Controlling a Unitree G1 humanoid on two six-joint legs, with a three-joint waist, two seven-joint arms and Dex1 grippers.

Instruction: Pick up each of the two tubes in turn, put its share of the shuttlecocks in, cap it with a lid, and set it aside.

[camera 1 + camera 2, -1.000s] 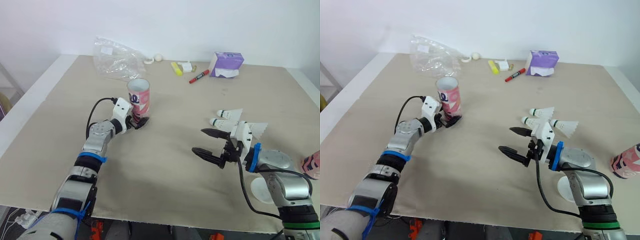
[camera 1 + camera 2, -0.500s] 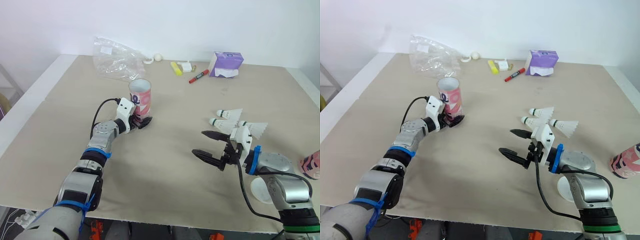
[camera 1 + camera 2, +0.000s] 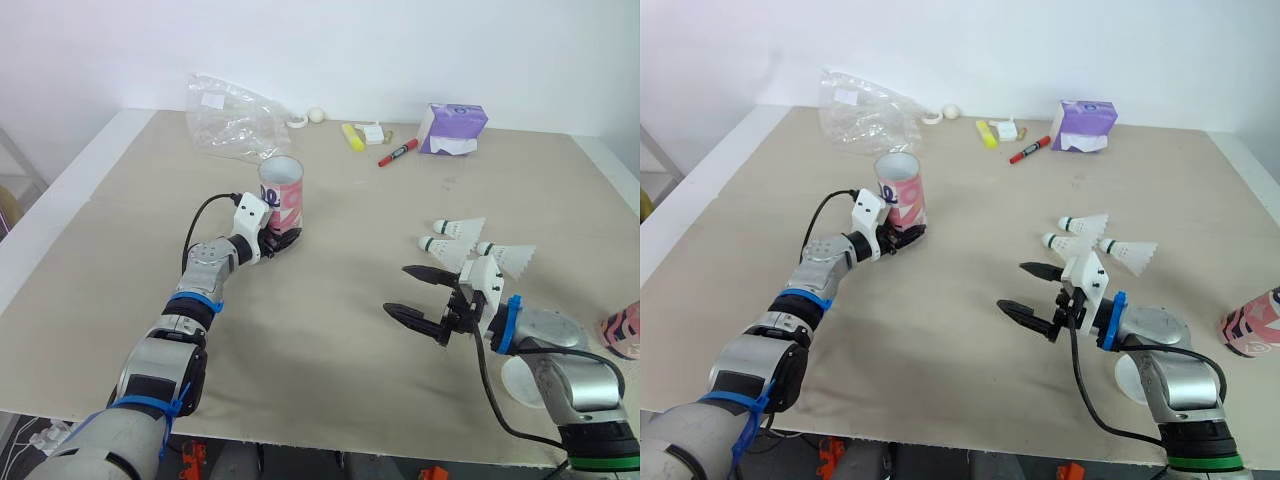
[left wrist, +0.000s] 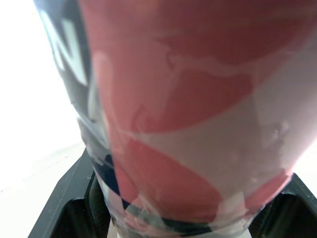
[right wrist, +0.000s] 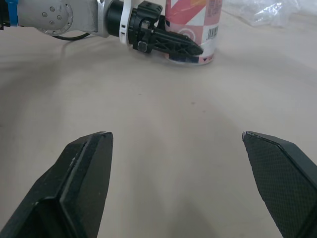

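A pink-and-white tube (image 3: 281, 192) stands upright, mouth open, left of the table's middle. My left gripper (image 3: 278, 240) is shut on its base, and in the left wrist view the tube (image 4: 188, 109) sits wedged between both fingers (image 4: 64, 208). Low over bare table on the right, my right gripper (image 3: 397, 290) is open and holds nothing. Three shuttlecocks (image 3: 455, 228) lie just beyond it. The second tube (image 3: 622, 330) is at the right edge, and a white lid (image 3: 525, 380) lies near my right forearm.
A crumpled clear plastic bag (image 3: 235, 120) lies at the back left. Along the back edge are a purple tissue box (image 3: 452, 128), a red marker (image 3: 398, 153), a yellow object (image 3: 353, 137) and a small white ball (image 3: 316, 115).
My left gripper slid forward around the tube's base and its fingers drew in against it. The right gripper sank slightly towards the table, still open.
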